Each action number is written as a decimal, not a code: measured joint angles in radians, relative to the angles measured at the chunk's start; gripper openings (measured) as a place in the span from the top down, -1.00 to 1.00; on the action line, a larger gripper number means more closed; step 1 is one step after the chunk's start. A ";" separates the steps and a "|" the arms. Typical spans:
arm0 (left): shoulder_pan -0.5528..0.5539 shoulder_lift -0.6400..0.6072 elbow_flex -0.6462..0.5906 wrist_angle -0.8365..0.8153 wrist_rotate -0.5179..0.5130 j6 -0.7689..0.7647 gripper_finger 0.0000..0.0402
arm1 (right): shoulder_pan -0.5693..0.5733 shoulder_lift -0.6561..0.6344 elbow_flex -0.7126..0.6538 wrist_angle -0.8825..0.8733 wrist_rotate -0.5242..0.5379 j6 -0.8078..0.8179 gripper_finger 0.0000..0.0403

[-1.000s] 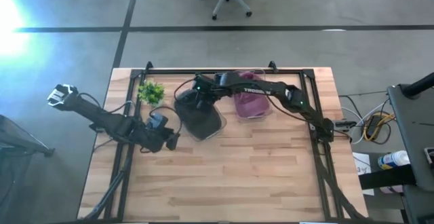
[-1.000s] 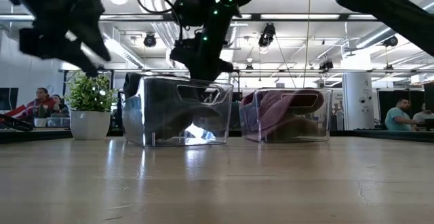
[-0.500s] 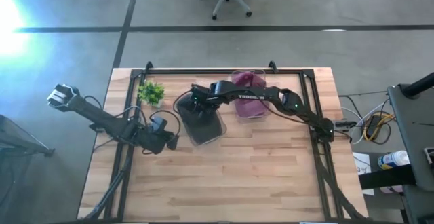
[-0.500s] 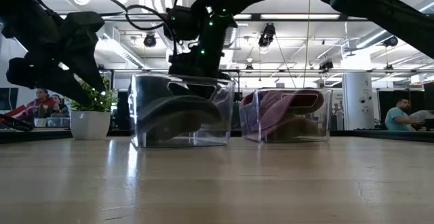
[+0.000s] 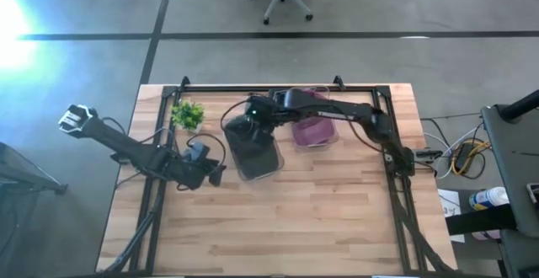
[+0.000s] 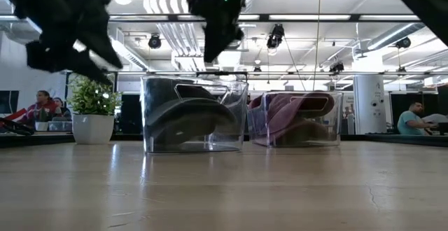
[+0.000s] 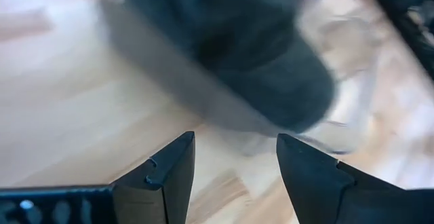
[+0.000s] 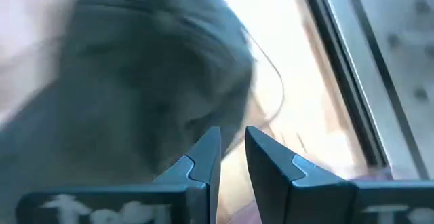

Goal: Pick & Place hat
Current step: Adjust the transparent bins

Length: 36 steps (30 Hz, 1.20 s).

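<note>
From above, the dark grey hat (image 5: 253, 150) lies crumpled inside a clear plastic bin (image 5: 268, 167) near the table's far middle. There are two such bins: the second bin (image 5: 313, 140), just beside it, holds a purple hat (image 5: 312, 130). One small potted plant (image 5: 187, 114) stands near the far left corner of the wooden table (image 5: 278, 219). The right gripper (image 5: 250, 113) reaches across from the right side and hangs over the far edge of the dark hat's bin. The left gripper (image 5: 213, 173) hangs in the air, beside that bin's left side, apart from it.

From table height, the dark hat (image 6: 190, 119) fills its bin (image 6: 238, 115), brim curving forward; the right gripper (image 6: 217, 14) hangs above the rim.

At the left wrist, the fingers (image 7: 169, 166) stand wide apart, empty, the hat (image 7: 244, 54) ahead.

At the right wrist, the fingers (image 8: 203, 159) stand narrowly apart, holding nothing, above the hat (image 8: 135, 95).
</note>
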 joint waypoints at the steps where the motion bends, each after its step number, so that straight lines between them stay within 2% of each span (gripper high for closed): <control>1: -0.004 0.000 0.020 0.000 0.000 0.036 -0.01 | 0.012 -0.016 0.000 -0.001 -0.028 -0.047 0.66; 6: -0.042 -0.001 0.131 -0.040 0.005 0.192 -0.01 | 0.119 -0.027 -0.021 -0.119 -0.196 -0.381 0.66; 11: -0.078 -0.001 0.230 -0.201 -0.001 0.203 -0.01 | 0.238 -0.029 -0.053 -0.071 -0.338 -0.501 0.66; 16: -0.081 -0.002 0.292 -0.404 -0.096 0.097 -0.01 | 0.307 -0.002 -0.138 0.005 -0.433 -0.530 0.66; 19: -0.080 -0.007 0.315 -0.473 -0.144 0.043 -0.01 | 0.327 0.008 -0.171 0.081 -0.433 -0.529 0.66; 23: -0.084 -0.014 0.340 -0.486 -0.149 0.031 -0.01 | 0.335 0.053 -0.173 0.200 -0.408 -0.462 0.66; 31: -0.137 -0.037 0.398 -0.528 -0.150 0.031 -0.01 | 0.323 0.144 -0.095 0.342 -0.140 -0.253 0.66; 36: -0.153 -0.045 0.405 -0.547 -0.150 0.031 -0.01 | 0.291 0.181 -0.061 0.404 -0.098 -0.113 0.66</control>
